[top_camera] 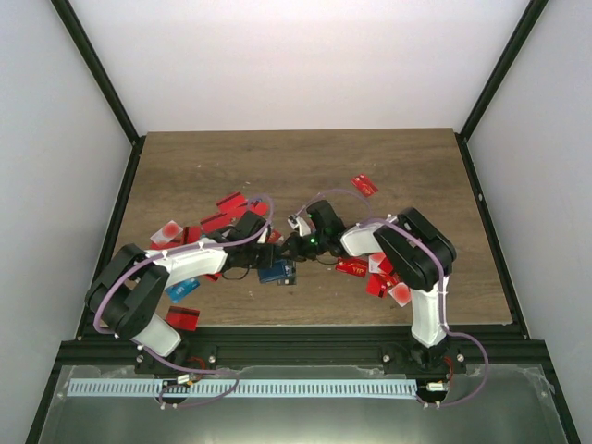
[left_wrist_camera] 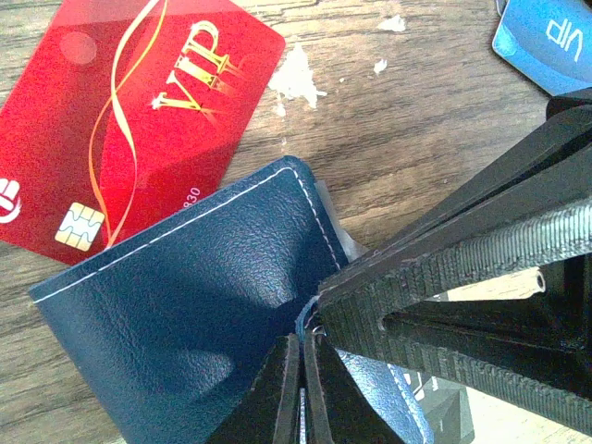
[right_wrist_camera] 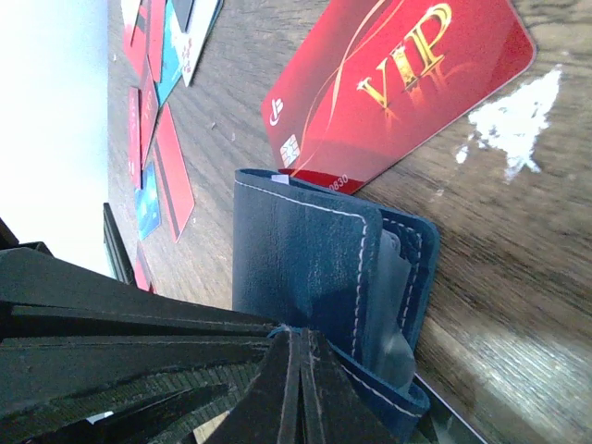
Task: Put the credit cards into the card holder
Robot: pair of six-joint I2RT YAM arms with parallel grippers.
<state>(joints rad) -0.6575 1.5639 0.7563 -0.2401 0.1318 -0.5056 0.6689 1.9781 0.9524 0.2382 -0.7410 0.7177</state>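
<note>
The navy card holder (left_wrist_camera: pixel 185 314) lies half open on the wood, its stitched flap raised. It also shows in the right wrist view (right_wrist_camera: pixel 305 259), with a clear inner sleeve (right_wrist_camera: pixel 400 277) in its fold. My left gripper (left_wrist_camera: pixel 308 344) is shut on one flap edge. My right gripper (right_wrist_camera: pixel 301 340) is shut on the other flap edge, and its fingers (left_wrist_camera: pixel 462 277) cross the left wrist view. In the top view both grippers meet at mid-table, left (top_camera: pixel 276 242), right (top_camera: pixel 298 244), just above the holder. A red VIP card (left_wrist_camera: pixel 129 120) lies beside the holder, partly under it (right_wrist_camera: pixel 398 83).
Red cards lie scattered: behind the left arm (top_camera: pixel 231 202), far right (top_camera: pixel 365 185), by the right arm (top_camera: pixel 375 273), near left (top_camera: pixel 182 317). A blue VIP card (top_camera: pixel 276 271) (left_wrist_camera: pixel 546 37) lies near the grippers. A teal card (top_camera: pixel 182 289) and whitish cards (top_camera: pixel 169 231) (top_camera: pixel 400 293) lie at the sides.
</note>
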